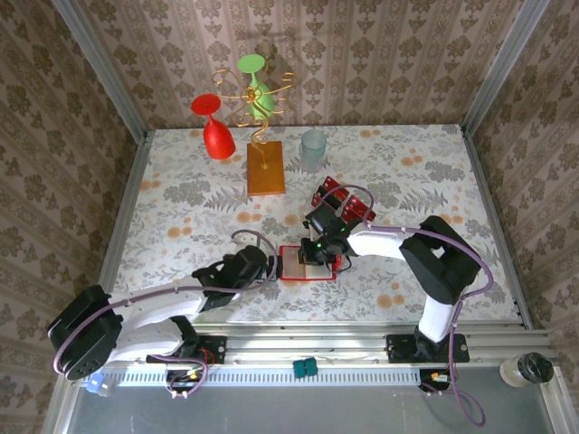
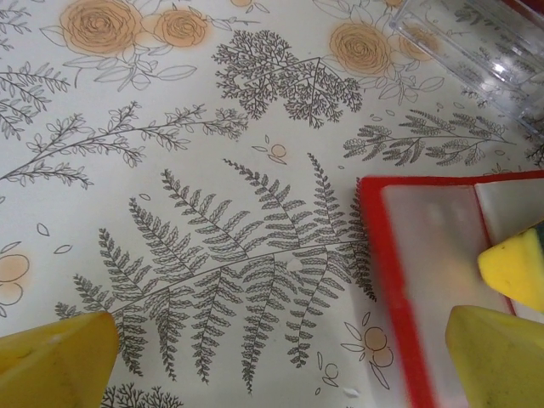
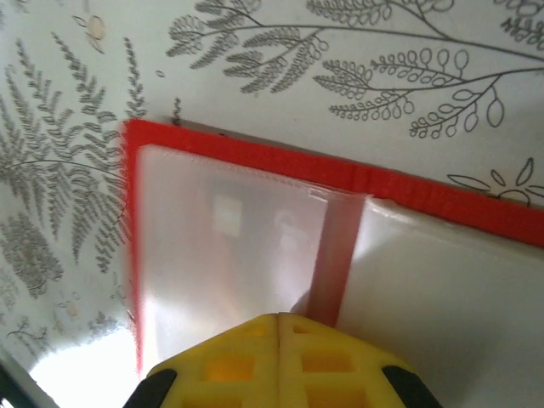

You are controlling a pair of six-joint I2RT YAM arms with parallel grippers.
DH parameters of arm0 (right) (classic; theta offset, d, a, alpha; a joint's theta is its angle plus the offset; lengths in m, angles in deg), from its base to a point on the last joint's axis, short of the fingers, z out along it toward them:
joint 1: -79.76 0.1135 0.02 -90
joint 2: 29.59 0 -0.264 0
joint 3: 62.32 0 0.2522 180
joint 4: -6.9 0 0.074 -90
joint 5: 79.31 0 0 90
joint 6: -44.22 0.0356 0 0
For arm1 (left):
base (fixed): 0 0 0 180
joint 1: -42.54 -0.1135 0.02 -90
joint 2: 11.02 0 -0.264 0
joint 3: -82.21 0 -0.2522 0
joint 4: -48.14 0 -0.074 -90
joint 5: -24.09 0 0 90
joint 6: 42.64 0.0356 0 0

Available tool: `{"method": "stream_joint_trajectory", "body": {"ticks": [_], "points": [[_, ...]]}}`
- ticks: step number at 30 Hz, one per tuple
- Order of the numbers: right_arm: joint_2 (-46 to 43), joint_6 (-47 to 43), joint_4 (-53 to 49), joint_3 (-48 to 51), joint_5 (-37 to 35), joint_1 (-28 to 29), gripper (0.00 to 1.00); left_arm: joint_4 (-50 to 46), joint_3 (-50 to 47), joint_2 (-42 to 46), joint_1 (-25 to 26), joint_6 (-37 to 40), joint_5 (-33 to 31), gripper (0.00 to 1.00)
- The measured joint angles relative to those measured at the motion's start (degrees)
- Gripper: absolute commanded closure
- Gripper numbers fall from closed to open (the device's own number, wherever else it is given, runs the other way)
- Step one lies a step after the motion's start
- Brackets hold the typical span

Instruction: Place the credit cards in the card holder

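1. Your left gripper (image 2: 280,340) stands wide open, and the card holder (image 2: 433,280) lies open and flat under its right fingertip
2. Your right gripper (image 3: 280,327) is closed tight, fingertips pressed together directly above the holder's centre fold
3. The credit cards (image 1: 348,201) sit just beyond your right gripper

Enclosed on three sides by walls (image 1: 380,54) papered in brown damask, a table (image 1: 181,181) is seen draped in a pale cloth (image 2: 212,212) printed with grey ferns and orange roses. Metal posts (image 1: 99,63) are set at the back corners, and a ribbed aluminium rail (image 1: 308,340) is fixed along the near edge. What may be grey floor (image 1: 317,411) is glimpsed below. The scene is evenly lit.
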Motion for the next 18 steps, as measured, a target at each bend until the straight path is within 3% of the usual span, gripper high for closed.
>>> {"method": "stream_joint_trajectory", "body": {"ticks": [18], "points": [[0.13, 0.04, 1.22, 0.0, 0.28, 0.0, 0.95, 4.61, 2.12, -11.78, 0.07, 0.09, 2.12, 0.0]]}}
